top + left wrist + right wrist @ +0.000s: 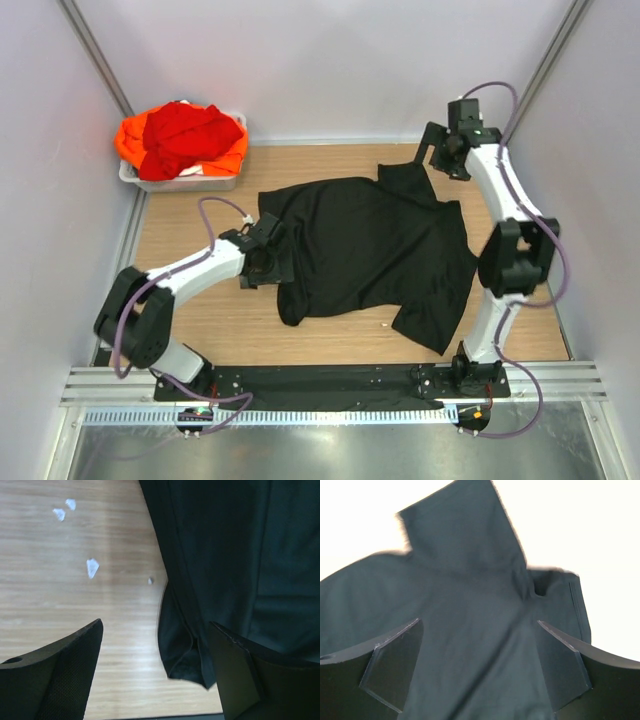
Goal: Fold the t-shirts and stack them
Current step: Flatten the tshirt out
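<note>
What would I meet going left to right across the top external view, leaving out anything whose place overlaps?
white tub, holding the red t-shirt and orange t-shirt → black t-shirt spread on the table → right arm

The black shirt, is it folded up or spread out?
Spread out. The black t-shirt lies flat on the table, both sleeves sticking out, not folded into a neat pile.

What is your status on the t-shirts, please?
Left pincer open, right pincer open, both empty. Black t-shirt spread on table, unfolded. Red t-shirt, orange t-shirt in tub. Nothing obstructing.
</note>
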